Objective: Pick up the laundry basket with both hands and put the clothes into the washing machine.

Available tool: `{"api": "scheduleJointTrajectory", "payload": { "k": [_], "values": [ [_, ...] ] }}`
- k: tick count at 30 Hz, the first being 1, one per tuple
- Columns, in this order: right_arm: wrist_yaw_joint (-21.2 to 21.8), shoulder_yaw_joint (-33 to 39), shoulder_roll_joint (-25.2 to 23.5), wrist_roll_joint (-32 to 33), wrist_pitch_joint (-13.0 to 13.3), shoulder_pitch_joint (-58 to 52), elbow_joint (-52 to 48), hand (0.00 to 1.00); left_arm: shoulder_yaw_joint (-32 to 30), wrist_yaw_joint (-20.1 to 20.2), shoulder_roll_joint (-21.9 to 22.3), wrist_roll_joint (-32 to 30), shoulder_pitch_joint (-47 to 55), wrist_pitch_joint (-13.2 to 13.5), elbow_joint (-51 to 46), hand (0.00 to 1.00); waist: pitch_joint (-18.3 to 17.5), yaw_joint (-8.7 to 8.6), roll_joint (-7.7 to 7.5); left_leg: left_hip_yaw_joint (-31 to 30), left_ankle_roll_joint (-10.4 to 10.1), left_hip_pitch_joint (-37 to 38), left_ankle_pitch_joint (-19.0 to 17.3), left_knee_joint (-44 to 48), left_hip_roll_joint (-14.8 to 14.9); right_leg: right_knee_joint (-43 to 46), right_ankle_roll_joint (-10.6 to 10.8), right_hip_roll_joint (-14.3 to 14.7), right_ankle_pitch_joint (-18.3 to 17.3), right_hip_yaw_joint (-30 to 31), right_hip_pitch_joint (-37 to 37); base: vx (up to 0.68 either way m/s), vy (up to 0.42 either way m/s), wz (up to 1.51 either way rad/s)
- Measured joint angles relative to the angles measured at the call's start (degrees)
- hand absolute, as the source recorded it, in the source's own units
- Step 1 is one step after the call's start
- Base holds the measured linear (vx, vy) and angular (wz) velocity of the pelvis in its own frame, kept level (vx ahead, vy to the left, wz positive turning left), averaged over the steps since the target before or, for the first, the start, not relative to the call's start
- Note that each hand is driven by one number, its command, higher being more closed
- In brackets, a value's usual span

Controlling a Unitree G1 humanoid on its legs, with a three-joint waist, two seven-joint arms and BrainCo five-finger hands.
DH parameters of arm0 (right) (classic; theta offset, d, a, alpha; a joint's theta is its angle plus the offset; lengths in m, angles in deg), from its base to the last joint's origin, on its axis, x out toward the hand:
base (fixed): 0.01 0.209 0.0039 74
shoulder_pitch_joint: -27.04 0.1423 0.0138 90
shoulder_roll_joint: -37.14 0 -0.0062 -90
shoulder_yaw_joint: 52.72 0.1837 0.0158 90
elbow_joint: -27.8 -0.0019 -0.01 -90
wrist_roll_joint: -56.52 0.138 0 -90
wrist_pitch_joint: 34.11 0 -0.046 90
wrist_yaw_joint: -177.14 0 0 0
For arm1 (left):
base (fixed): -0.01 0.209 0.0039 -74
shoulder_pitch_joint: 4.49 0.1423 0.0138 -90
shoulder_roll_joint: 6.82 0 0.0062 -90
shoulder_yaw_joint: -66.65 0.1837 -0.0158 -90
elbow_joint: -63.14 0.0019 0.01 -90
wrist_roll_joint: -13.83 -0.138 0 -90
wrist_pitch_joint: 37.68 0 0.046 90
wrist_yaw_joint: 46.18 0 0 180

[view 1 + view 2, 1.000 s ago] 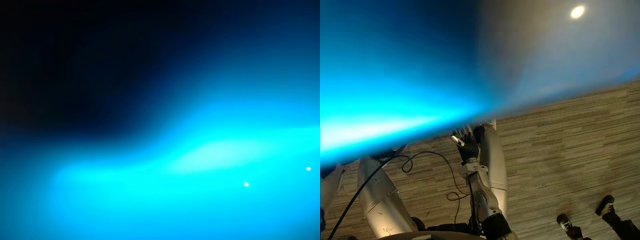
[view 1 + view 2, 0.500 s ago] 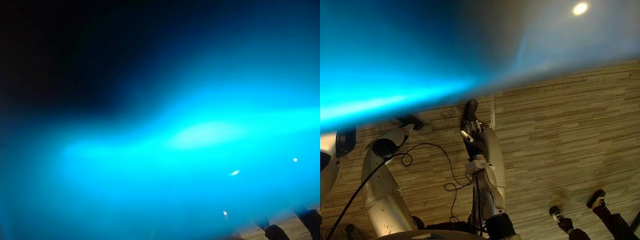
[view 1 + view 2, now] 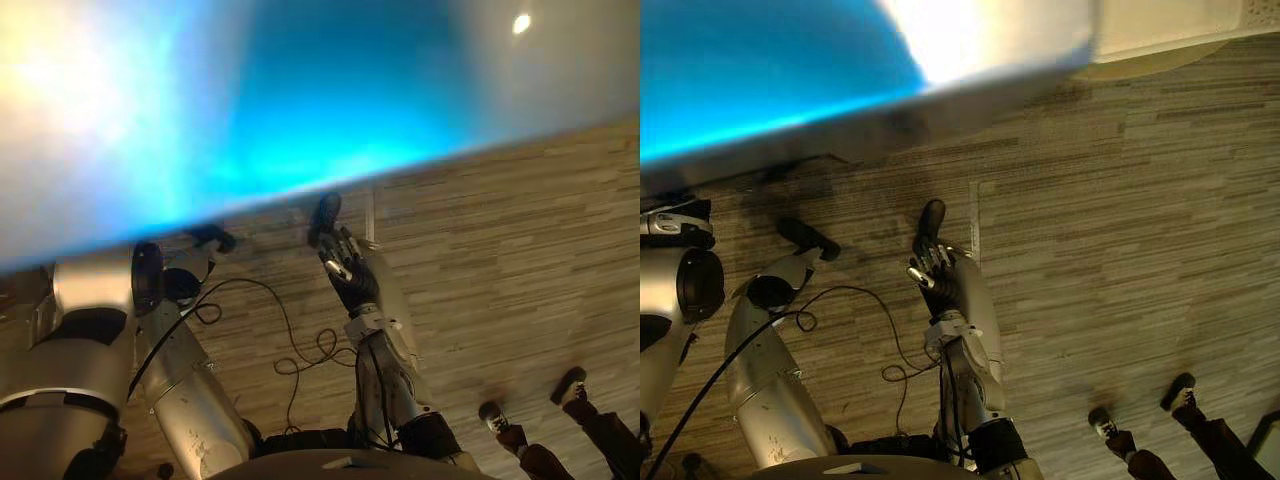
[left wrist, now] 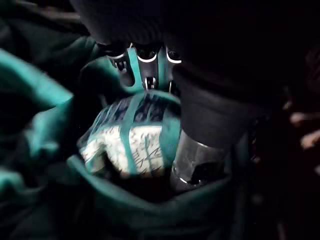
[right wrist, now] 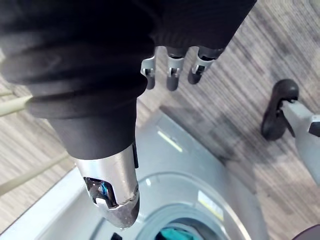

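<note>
Left hand (image 4: 195,160) is buried in a heap of teal clothes (image 4: 40,100). There's a white patterned piece (image 4: 130,147) just beside it, with teal folds wrapping it on every side. It's too dark and bundled in there, so I can't tell if that hand is gripping anything.

Right hand (image 3: 936,272) is free. Its fingers (image 5: 172,75) are loosely extended, the thumb (image 5: 112,195) sticks out apart from them, and there's nothing in it. Looking past it from the wrist camera you get the grey washing machine (image 5: 200,165), with a bit of teal cloth (image 5: 175,234) showing inside the curved rim of its round opening.

From the head camera, a big blue blurred shape (image 3: 740,80) sits right up against the lens across the top. Its lower edge cuts diagonally over the wood-look floor (image 3: 1120,250), and the left arm runs up underneath it. It's too blurred to say if that's the basket.

The floor to the right of the right hand is bare boards, all the way out to a person's shoes (image 3: 1103,420) in the lower right corner, well apart from the hand.
</note>
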Motion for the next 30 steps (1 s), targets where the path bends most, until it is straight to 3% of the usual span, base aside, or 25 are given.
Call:
{"api": "scheduleJointTrajectory", "payload": {
  "k": [4, 9, 11, 15, 17, 18, 20, 22, 24, 25, 30],
  "values": [
    [-0.28, -0.1, 0.11, -0.14, 0.44, -0.46, 1.4, 0.0, -2.05, -4.47, 1.87, 8.38, 8.6, 1.05, -6.71, 0.0, 0.0, -0.48, -0.09, -0.03, -0.25, 4.18, 1.15, -2.08, -0.83, -0.78, -0.12, -0.23, 0.05, -1.09, 4.12, 0.03, -0.026, 0.11],
    [-0.49, 0.4, 0.97, -3.13, 0.98, -1.26, 2.79, 0.0, -1.75, -8.0, 2.7, 9.14, 24.57, 1.56, -23.0, 0.0, -0.05, -0.38, -0.03, 0.06, -1.14, 9.48, 1.7, -4.08, -1.57, -1.44, -0.58, -0.53, -0.3, -2.42, 9.26, 0.03, -0.066, 0.08],
    [-0.87, 0.81, 1.76, -4.53, 0.99, -1.38, 3.35, 0.0, -1.82, -8.11, 4.06, 8.58, 29.49, 0.84, -26.73, 0.0, -0.08, 0.31, 0.06, 0.72, -1.48, 11.71, 1.8, -5.01, -1.95, -2.18, -0.69, -0.51, -0.59, -2.47, 11.04, 0.04, -0.088, 0.02],
    [-1.69, 3.69, 3.02, -8.23, -0.71, -1.63, 6.43, 0.0, -2.19, -2.1, 9.98, 8.67, 41.16, -1.33, -26.83, 0.0, -0.15, 0.85, 0.31, 1.2, -2.5, 19.51, 1.85, -7.3, -2.94, -4.24, -0.54, -0.49, -2.08, -3.41, 19.03, 0.08, -0.097, 0.08],
    [-1.72, 4.88, 3.74, -9.25, -1.54, -2.5, 8.24, 0.0, -1.87, 1.1, 14.2, 8.74, 47.92, -0.69, -25.79, 0.0, -2.82, 1.5, 1.57, 1.25, -2.96, 21.43, 1.61, -8.11, -3.25, -4.98, -0.14, -0.38, -2.51, -3.63, 21.02, 0.13, -0.064, 0.07],
    [-1.78, 5.52, 4.48, -10.3, -1.84, -3.55, 9.65, 0.0, -1.6, 3.26, 18.0, 8.74, 52.57, 0.88, -23.93, 0.0, -5.47, 2.81, 2.97, 1.83, -3.25, 22.8, 1.52, -8.99, -3.86, -5.71, 0.4, -0.39, -3.37, -3.4, 22.23, 0.17, -0.046, 0.0],
    [-1.75, 5.42, 5.66, -12.73, -3.18, -3.58, 12.97, 0.0, -1.64, 6.92, 21.45, 8.73, 58.54, 1.45, -15.12, 0.0, -8.32, 4.9, 5.85, 2.96, -3.32, 27.39, 1.57, -10.39, -4.43, -6.34, 0.5, -0.41, -3.43, -3.27, 25.98, 0.16, -0.045, 0.01],
    [-1.59, 5.34, 5.48, -14.8, -3.82, -3.67, 15.69, 0.0, -1.83, 10.5, 22.97, 8.73, 64.19, 1.57, -3.55, 0.0, -11.31, 4.93, 7.55, 4.26, -4.01, 32.1, 1.54, -12.23, -5.18, -7.76, 1.1, -0.39, -3.82, -3.08, 29.86, 0.11, -0.044, -0.03],
    [-1.32, 5.57, 5.51, -16.36, -3.62, -3.99, 18.24, 0.0, -1.44, 13.04, 23.49, 8.75, 67.57, 1.6, 5.43, 0.0, -13.25, 4.82, 7.97, 5.23, -5.34, 35.39, 1.85, -14.3, -6.12, -9.45, 1.68, -0.25, -4.19, -2.75, 32.56, 0.07, -0.044, -0.04],
    [-1.23, 6.2, 5.56, -17.99, -3.63, -4.09, 21.09, 0.0, -1.25, 13.79, 23.39, 8.88, 68.54, 3.56, 7.48, 0.0, -14.49, 4.93, 7.87, 5.38, -5.97, 36.73, 2.26, -16.28, -7.3, -10.74, 1.92, -0.34, -4.3, -2.99, 33.97, 0.03, -0.045, 0.11],
    [-1.56, 11.59, 6.94, -22.6, -2.99, -2.31, 32.29, 0.0, -0.77, 16.01, 22.08, 8.71, 67.96, 3.93, 15.05, 0.0, -18.37, 3.83, 7.08, 3.8, -6.6, 40.48, 6.16, -24.62, -12.28, -17.09, 3.34, -1.06, -2.53, -5.49, 39.87, -0.03, -0.003, 0.28]
  ]
}}
